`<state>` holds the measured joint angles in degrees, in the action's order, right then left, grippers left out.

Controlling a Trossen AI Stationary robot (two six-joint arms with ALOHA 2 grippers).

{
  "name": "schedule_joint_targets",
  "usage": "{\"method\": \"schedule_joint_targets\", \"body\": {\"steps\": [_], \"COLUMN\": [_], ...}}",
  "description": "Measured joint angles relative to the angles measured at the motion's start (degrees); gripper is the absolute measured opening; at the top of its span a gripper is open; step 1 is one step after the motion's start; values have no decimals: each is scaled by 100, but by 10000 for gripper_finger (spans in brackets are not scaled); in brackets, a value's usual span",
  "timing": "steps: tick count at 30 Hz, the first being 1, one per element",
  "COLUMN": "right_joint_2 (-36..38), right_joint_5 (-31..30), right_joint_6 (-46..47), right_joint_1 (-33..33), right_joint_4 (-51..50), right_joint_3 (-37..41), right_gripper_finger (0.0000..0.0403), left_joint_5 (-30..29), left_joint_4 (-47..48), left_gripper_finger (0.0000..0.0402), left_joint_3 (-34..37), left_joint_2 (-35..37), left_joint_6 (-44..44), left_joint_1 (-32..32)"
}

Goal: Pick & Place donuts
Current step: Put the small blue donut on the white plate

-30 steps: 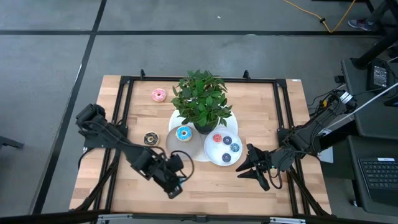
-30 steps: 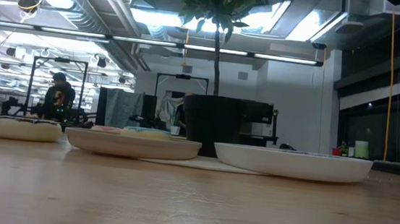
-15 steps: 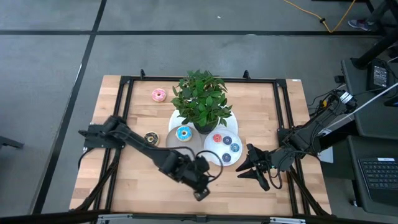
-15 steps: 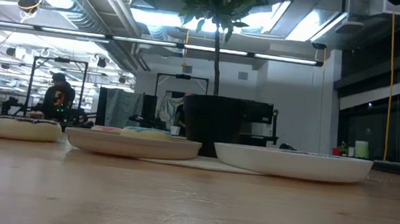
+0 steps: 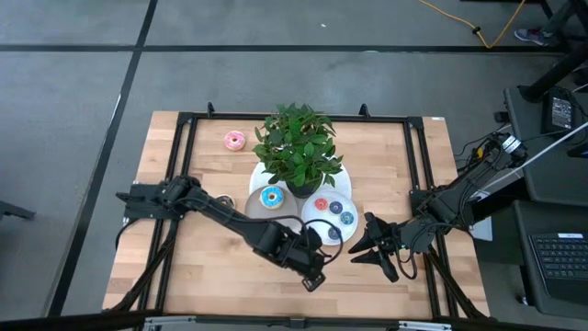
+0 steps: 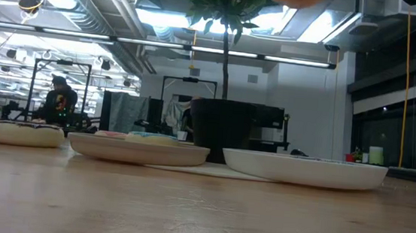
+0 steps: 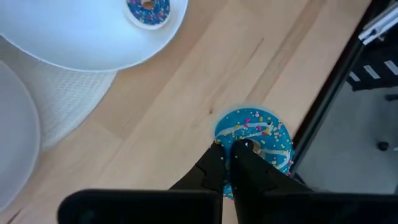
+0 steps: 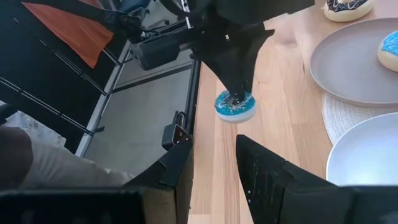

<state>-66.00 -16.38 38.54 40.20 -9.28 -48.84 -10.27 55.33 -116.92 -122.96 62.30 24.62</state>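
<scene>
From where I stand I count one pink-iced ring donut [image 5: 234, 140], one chocolate-iced donut [image 5: 222, 203], and two sprinkled blue donuts, one on a plate [image 5: 272, 197] and one held [image 7: 254, 140]. There are at least three mini donuts [image 5: 336, 210], one grey round plate [image 5: 253, 208], one white round plate [image 5: 312, 223], one leafy potted plant [image 5: 296, 147] and two dark arms [image 5: 216, 210].

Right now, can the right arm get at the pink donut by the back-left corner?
Probably not directly. The pink donut lies diagonally opposite the right gripper, with the potted plant standing between them; the arm would need to swing around it.

Left end effector [image 7: 231, 151] closed, right end effector [image 8: 214, 155] parted.
</scene>
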Motion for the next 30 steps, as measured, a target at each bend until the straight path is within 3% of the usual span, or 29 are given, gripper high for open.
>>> {"method": "schedule_joint_targets", "body": {"steps": [20,30], "right_joint_2": [-7,-11], "right_joint_5": [-24,-37], "right_joint_6": [39,1918], "right_joint_1": [-2,-83], "right_joint_4": [114,271], "right_joint_3": [0,0], "right_gripper_finger": [121,121], "left_joint_5": [42,-378], "left_joint_4": [-6,31], "left_gripper_finger": [8,8], "left_joint_3": [0,2], "left_joint_2": [0,42], "left_joint_6": [345,398], "left_joint_1": [13,13]}}
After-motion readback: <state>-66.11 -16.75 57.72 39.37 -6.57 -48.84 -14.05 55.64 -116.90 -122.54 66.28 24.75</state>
